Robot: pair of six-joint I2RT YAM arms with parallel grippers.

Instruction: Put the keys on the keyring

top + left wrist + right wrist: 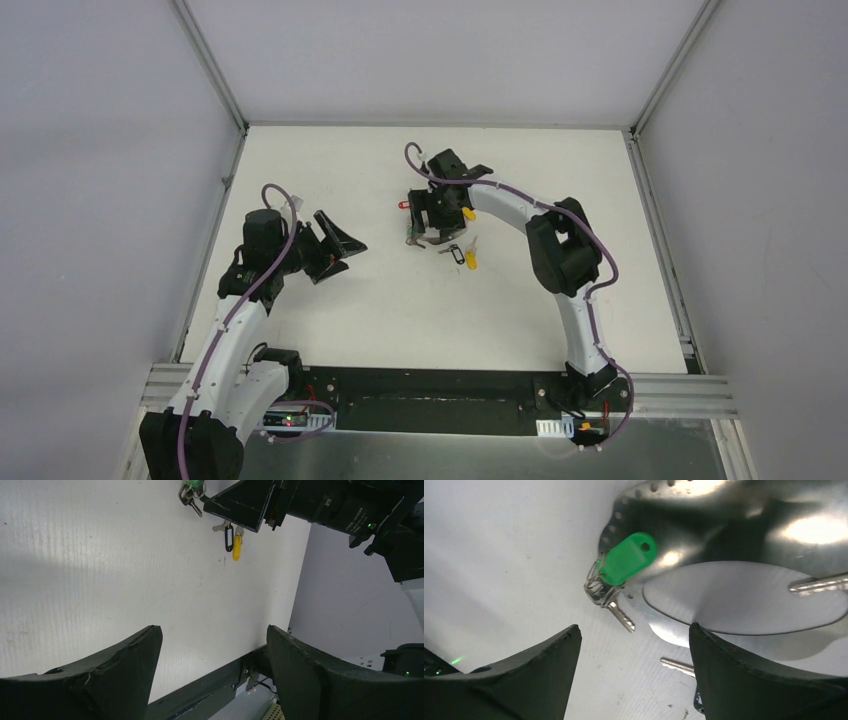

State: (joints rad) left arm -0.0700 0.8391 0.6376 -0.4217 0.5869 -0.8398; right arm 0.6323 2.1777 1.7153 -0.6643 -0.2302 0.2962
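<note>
My right gripper (pixel 428 215) is open and hovers low over a cluster of keys at the table's middle. In the right wrist view a green-tagged key (pixel 626 560) lies just ahead of the open fingers (pixel 549 670), with another key blade (pixel 679 666) by the right finger. A shiny perforated metal plate with an oval opening (pixel 744 597) lies behind them. Red (pixel 405 205), yellow (pixel 471 260) and black (pixel 457 253) tags show around the gripper. A thin grey curve (pixel 424 240) under it may be the keyring. My left gripper (pixel 345 232) is open and empty, apart to the left.
The left wrist view shows the green (pixel 192 489), black (pixel 229 537) and yellow (pixel 237 547) tags far ahead, beside the right gripper's body (pixel 245 502). The table's dark front rail (pixel 210 690) lies between the left fingers. Grey walls enclose the white table (pixel 420 310).
</note>
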